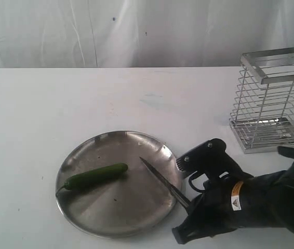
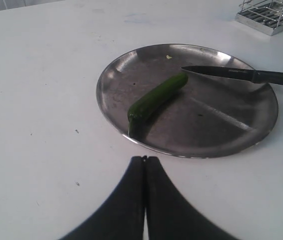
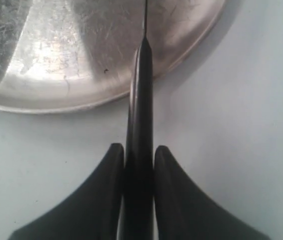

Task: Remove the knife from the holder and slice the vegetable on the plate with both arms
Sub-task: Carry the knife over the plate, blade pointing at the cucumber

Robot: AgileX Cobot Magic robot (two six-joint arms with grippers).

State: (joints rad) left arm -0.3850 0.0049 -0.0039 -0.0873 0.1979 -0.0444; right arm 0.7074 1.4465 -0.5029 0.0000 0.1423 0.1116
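Right gripper [image 3: 138, 165] clamping knife [image 1: 160, 179] over plate [image 1: 110, 218] rim, blade clear of vegetable [image 1: 95, 176], left gripper [image 2: 144, 159] closed

Your exterior view looks down across the table [image 1: 32, 104] from the front. Both wrist views face the plate [image 2: 116, 75], the right one much closer [image 3: 41, 102].

Black knife [image 1: 160, 180] points over the steel plate [image 1: 84, 218] toward whole green vegetable [image 1: 95, 177].
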